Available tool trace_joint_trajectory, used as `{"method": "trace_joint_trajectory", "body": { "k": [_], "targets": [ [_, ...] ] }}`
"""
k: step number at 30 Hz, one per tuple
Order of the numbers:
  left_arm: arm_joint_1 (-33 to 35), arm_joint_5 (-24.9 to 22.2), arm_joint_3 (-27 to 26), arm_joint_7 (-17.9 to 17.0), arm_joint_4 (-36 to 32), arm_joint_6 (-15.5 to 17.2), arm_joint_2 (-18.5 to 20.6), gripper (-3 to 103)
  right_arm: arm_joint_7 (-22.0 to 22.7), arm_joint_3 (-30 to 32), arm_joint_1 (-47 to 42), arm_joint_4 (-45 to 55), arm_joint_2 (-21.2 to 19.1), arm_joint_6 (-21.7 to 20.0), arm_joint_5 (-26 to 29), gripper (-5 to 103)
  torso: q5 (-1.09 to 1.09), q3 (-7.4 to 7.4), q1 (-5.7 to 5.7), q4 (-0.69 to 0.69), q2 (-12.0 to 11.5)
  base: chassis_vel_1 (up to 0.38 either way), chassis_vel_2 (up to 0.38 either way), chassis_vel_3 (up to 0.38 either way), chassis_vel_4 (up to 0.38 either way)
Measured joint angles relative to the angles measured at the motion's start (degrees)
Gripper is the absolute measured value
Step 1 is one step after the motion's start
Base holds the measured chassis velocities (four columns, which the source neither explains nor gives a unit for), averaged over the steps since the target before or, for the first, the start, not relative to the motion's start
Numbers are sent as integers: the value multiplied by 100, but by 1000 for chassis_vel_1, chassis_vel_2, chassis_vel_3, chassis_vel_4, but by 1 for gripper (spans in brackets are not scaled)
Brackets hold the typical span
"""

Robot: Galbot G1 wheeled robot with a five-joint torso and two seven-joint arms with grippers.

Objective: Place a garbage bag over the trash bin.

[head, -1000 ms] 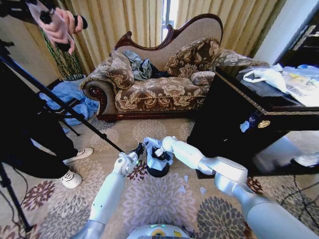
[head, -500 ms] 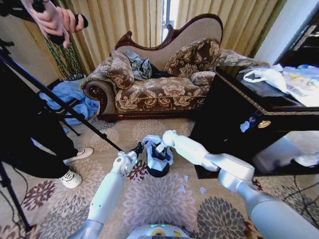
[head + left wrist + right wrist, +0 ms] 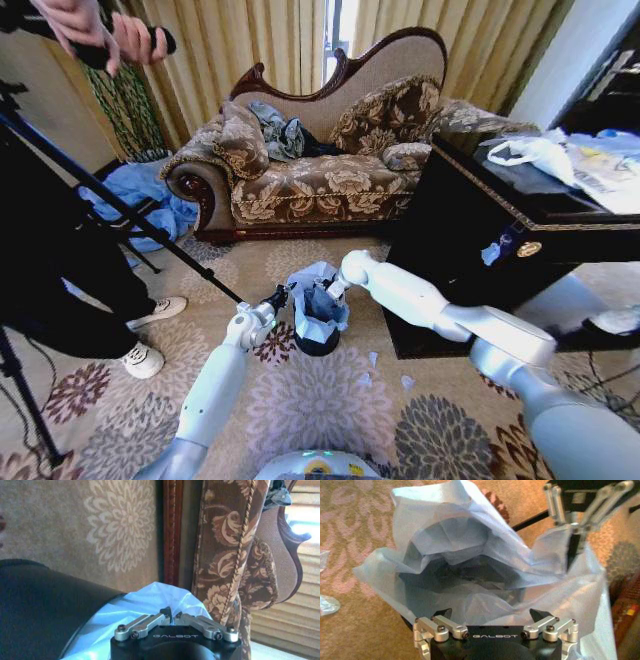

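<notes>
1. The trash bin [image 3: 317,343], a small black cylinder, is seen standing on the patterned carpet [image 3: 300,400] in front of the sofa [image 3: 320,160], between the two arms.
2. The garbage bag [image 3: 318,295] is set in the bin's mouth; its thin, crinkled, pale blue-white plastic rises above the rim in loose folds and is bunched higher on the far side.
3. In the right wrist view the bag [image 3: 485,573] is shown gaping open, with a dark hollow inside and the edges flared outward unevenly.
4. The left gripper [image 3: 278,297] is held at the bag's left edge; in the left wrist view its fingers [image 3: 150,624] are brought together on a pinch of the plastic [image 3: 150,603].
5. The right gripper [image 3: 327,291] is placed at the bag's right side, above the bin. Its fingers [image 3: 440,624] appear spread apart, and no plastic is caught between them.
</notes>
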Motion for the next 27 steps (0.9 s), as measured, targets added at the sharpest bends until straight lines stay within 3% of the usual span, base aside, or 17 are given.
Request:
{"method": "trace_joint_trajectory", "body": {
  "k": [3, 6, 10, 21, 27],
  "targets": [
    [-12, 68, 38, 45, 48, 2, 9, 0, 247, 51, -36, -65, 16, -19, -39, 100, 0, 0, 0, 1, 0, 0, 0, 0, 0],
    [-136, 149, 154, 58, 155, 4, -2, 0, 687, 383, -258, -556, 291, 85, -422, 100, 0, 1, 1, 0, 0, 0, 0, 0, 0],
    [-219, 193, 218, 17, 165, 0, -31, 0, 764, 712, -366, -696, 428, 119, -751, 100, 0, 1, 0, 1, 0, 0, 0, 0, 0],
    [-339, 226, 336, -78, 212, -3, -5, 0, 900, 995, -164, -949, 222, 309, -927, 100, 0, 1, 0, 0, 0, 0, 0, 0, 0],
    [-482, 319, 422, -72, 414, 3, -22, 0, 1231, 1250, -433, -1278, 232, 445, -1227, 100, 1, 1, 0, 0, 0, 0, 0, 0, 0]
  ]
}}
